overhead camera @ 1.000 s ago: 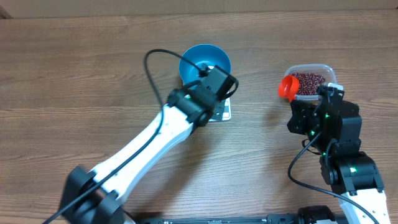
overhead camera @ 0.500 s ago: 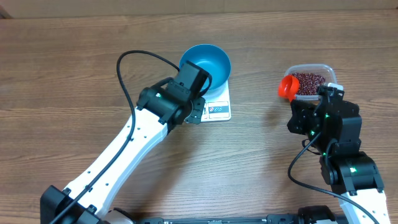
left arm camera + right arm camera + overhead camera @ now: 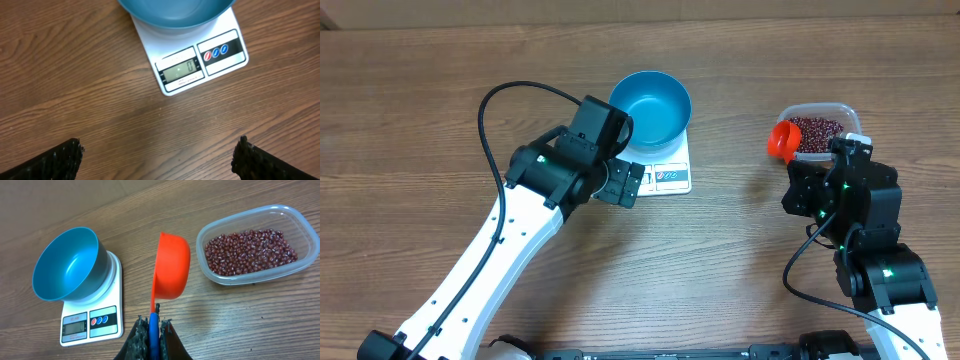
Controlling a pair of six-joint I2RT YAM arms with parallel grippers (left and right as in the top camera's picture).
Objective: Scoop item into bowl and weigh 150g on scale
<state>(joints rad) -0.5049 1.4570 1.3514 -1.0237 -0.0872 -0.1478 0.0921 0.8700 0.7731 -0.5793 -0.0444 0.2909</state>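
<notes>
The left jaws are standing wide open, gripping nothing, and hanging over the bare wooden surface (image 3: 100, 75) just off the display edge of the scale (image 3: 192, 39). The right jaws are pinching shut on the blue handle of the orange scoop (image 3: 172, 272), which is hanging tipped on its side, off to the scale's right. I am reading a zero on the scale's display (image 3: 181, 70). The blue bowl (image 3: 67, 265) is sitting on the scale's far end, away from the display. The red-brown beans (image 3: 250, 250) are lying in the clear plastic tub (image 3: 255, 278), farther to the scale's right than the scoop.
</notes>
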